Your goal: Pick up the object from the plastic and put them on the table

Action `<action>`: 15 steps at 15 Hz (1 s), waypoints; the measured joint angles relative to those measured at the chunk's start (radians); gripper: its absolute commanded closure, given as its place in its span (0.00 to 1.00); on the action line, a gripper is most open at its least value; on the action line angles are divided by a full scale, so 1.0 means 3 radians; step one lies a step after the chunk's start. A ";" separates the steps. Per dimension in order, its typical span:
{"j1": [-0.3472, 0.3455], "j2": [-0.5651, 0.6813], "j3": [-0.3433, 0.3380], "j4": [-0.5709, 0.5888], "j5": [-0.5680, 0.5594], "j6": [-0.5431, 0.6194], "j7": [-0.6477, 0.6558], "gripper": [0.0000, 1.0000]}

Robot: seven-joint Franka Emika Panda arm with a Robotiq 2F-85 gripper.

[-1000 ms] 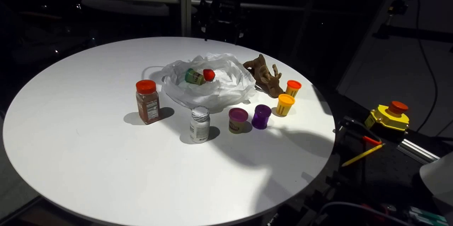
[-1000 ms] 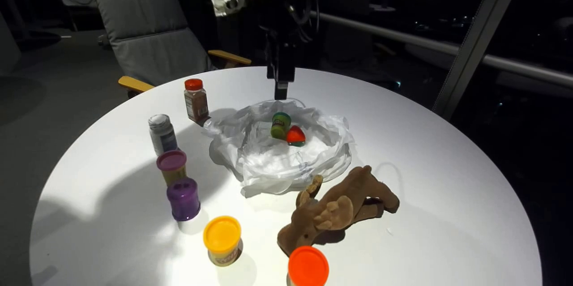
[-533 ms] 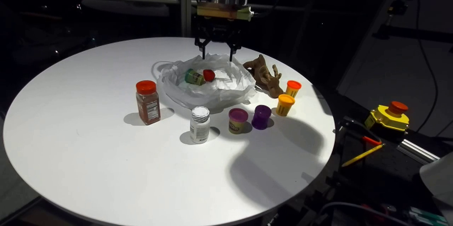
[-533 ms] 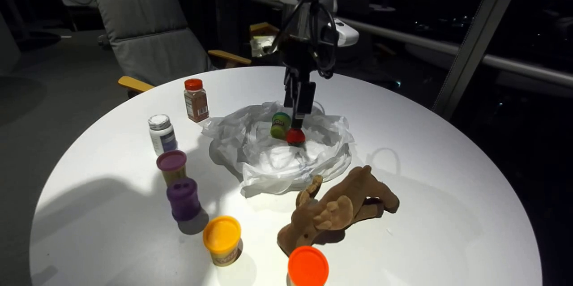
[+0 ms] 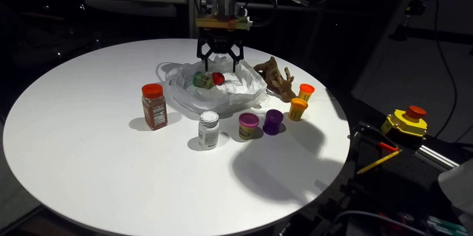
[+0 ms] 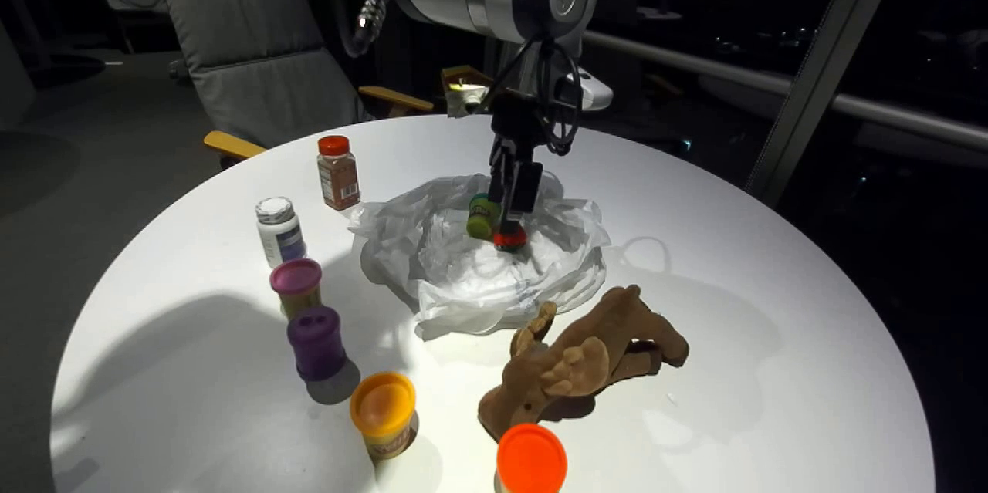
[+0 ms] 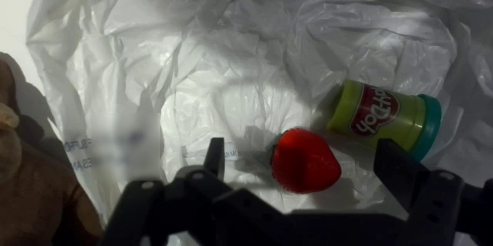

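Observation:
A red strawberry-like object [image 5: 218,78] and a green Play-Doh tub [image 5: 203,81] with a teal lid lie close together in a crumpled white plastic bag [image 5: 218,101] on the round white table [image 5: 92,173]. The tub is on its side. My gripper [image 5: 220,71] is open and points down over the bag. In the wrist view the strawberry [image 7: 304,161] sits between the open fingers, with gaps on both sides. The right finger overlaps the tub [image 7: 385,113] in that view. In an exterior view a finger partly hides the strawberry [image 6: 518,238]; the fingertip height is hard to tell.
A brown antlered toy [image 6: 579,362] lies beside the bag. A red-lidded spice jar [image 5: 153,107], white bottle [image 5: 208,131], pink-lidded tub [image 5: 248,126], purple tub [image 5: 272,122], yellow tub [image 5: 297,109] and red-lidded tub [image 5: 306,92] stand around it.
My gripper has come down from high behind the bag to low over the strawberry, staying open. The strawberry, tub and bag lie about as before.

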 measured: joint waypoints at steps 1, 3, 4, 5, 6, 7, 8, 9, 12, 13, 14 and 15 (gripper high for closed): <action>-0.0001 0.0053 0.0000 0.0059 0.0001 -0.0041 0.0000 0.25; -0.0004 0.0150 0.0000 0.0173 0.0001 -0.0109 0.0000 0.32; -0.0004 0.0191 -0.0003 0.0228 0.0001 -0.0145 0.0001 0.42; -0.0005 0.0225 -0.0007 0.0286 0.0001 -0.0173 0.0001 0.50; -0.0005 0.0254 -0.0014 0.0342 0.0001 -0.0203 0.0002 0.56; -0.0005 0.0283 -0.0023 0.0395 0.0001 -0.0232 0.0002 0.65; -0.0006 0.0311 -0.0029 0.0438 0.0001 -0.0259 0.0003 0.72; -0.0006 0.0341 -0.0034 0.0483 0.0001 -0.0294 0.0003 0.80; -0.0006 0.0397 -0.0042 0.0614 0.0001 -0.0462 0.0007 0.84; -0.0006 0.0415 -0.0044 0.0652 0.0001 -0.0508 0.0007 0.84; -0.0006 0.0435 -0.0047 0.0691 0.0001 -0.0551 0.0008 0.85; -0.0006 0.0452 -0.0049 0.0726 0.0001 -0.0582 0.0008 0.85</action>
